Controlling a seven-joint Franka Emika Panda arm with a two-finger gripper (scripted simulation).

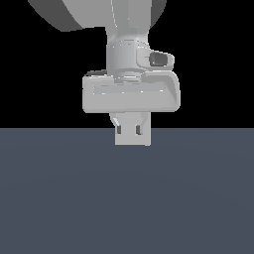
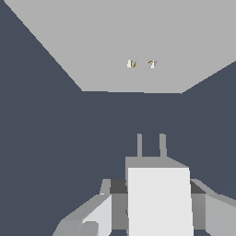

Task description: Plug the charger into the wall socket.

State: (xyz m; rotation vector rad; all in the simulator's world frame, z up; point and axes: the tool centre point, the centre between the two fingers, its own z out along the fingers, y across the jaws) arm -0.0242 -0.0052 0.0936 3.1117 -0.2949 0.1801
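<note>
The place was a bare simulated scene, not a real room: a flat slate-blue floor (image 1: 127, 198) under a black void (untextured, plainly rendered surfaces throughout).

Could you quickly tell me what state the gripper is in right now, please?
Gripper: closed on the charger, whose two prongs point toward the wall socket, still apart from it.

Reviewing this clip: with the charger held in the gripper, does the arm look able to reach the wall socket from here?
Probably yes. In the wrist view the charger in the gripper points its prongs toward the wall socket, and only bare floor lies between.
</note>
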